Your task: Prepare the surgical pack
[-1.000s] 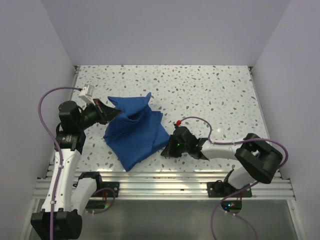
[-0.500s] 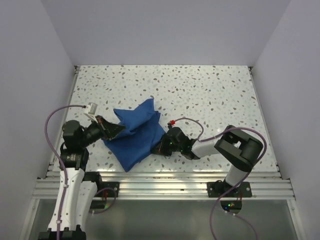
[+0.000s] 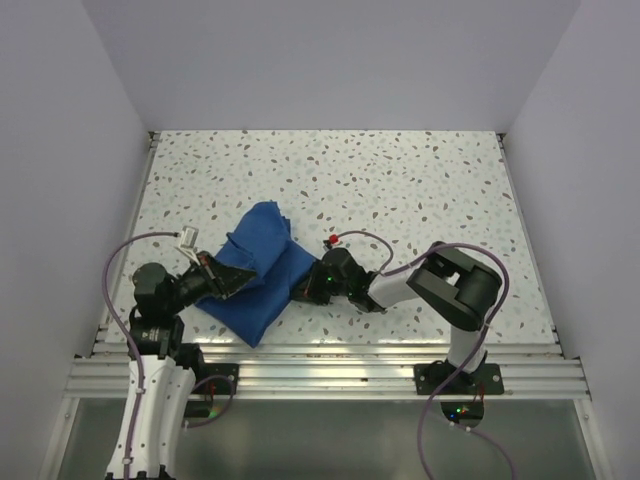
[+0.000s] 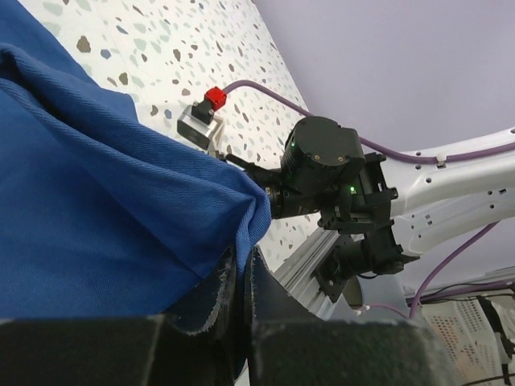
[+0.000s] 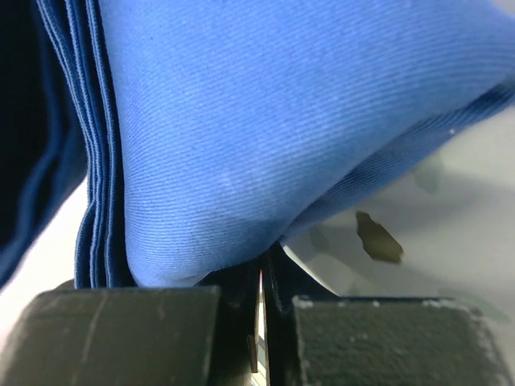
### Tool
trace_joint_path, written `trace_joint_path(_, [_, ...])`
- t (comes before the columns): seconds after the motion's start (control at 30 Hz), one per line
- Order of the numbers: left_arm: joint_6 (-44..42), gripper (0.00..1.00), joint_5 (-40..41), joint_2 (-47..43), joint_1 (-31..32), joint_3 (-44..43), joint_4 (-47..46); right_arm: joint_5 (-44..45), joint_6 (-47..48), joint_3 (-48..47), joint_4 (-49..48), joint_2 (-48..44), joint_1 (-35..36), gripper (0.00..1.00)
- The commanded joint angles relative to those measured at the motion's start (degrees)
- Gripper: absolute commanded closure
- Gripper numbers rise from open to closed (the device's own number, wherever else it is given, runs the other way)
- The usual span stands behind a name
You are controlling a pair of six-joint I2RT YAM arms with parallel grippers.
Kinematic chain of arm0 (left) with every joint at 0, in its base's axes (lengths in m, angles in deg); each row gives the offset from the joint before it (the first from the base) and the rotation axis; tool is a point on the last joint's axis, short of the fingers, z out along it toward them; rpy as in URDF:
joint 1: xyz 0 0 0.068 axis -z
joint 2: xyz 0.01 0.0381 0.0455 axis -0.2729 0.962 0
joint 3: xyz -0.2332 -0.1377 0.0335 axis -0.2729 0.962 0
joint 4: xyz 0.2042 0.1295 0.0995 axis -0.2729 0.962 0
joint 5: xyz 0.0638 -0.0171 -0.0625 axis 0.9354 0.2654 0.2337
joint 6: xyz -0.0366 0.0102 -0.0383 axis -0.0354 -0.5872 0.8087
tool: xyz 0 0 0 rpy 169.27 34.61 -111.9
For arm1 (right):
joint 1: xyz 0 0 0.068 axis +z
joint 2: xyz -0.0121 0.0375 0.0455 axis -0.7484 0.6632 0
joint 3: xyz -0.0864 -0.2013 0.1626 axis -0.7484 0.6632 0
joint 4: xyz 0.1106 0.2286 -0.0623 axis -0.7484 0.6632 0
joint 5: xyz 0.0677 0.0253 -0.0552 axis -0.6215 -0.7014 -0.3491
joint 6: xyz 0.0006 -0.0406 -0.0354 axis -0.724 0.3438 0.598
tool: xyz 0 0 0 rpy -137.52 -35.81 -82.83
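Observation:
The surgical pack shows as a bunched royal-blue cloth bundle (image 3: 257,262) on the speckled table, left of centre near the front. My left gripper (image 3: 228,281) is at its left side, shut on a corner of the cloth (image 4: 96,201); the fabric runs down between the two fingers (image 4: 241,272). My right gripper (image 3: 300,290) lies low at the bundle's right edge with its jaws shut. Its tips (image 5: 261,269) press against the bulging folded cloth (image 5: 282,121), and I see no fabric between them. Whatever is inside the bundle is hidden.
The right arm's wrist (image 4: 322,165) lies close behind the cloth corner, with a purple cable and red plug (image 3: 332,240). An aluminium rail (image 3: 320,365) runs along the near table edge. White walls close in the left, right and back sides.
The left gripper has moved toward the front and slightly right. The right one has slid left along the table against the cloth's right edge, and the bundle is now narrower and more bunched.

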Motion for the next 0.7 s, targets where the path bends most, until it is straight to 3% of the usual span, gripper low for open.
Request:
trace_joint_path(0.0, [3.4, 1.00, -3.4, 0.8, 1.0, 1.9, -5.7, 1.3, -0.3, -2.3, -2.1, 2.3, 0.4, 1.00])
trace_joint_path(0.2, [4.5, 1.00, -1.1, 4.5, 9.2, 3.4, -12.2, 0.8, 1.5, -1.7, 0.1, 1.4, -0.3, 1.00])
trace_joint_path(0.37, [3.7, 0.96, -0.7, 3.7, 12.2, 3.7, -10.4, 0.9, 6.5, -0.5, 8.4, -3.6, -3.3, 1.00])
trace_joint_path(0.5, [-1.3, 0.80, 0.1, 0.2, 12.2, 4.1, -1.6, 1.8, 14.3, -0.5, 17.7, -10.5, -5.7, 1.00])
trace_joint_path(0.53, [-1.8, 0.71, 0.5, -0.4, 12.2, 4.0, 1.8, 2.1, 15.4, -0.3, 21.1, -11.6, -6.8, 1.00])
trace_joint_path(0.67, [-4.2, 0.51, 3.1, -4.2, 12.2, 3.0, 8.2, 3.2, 19.8, 2.2, 27.6, -18.8, -10.2, 1.00])
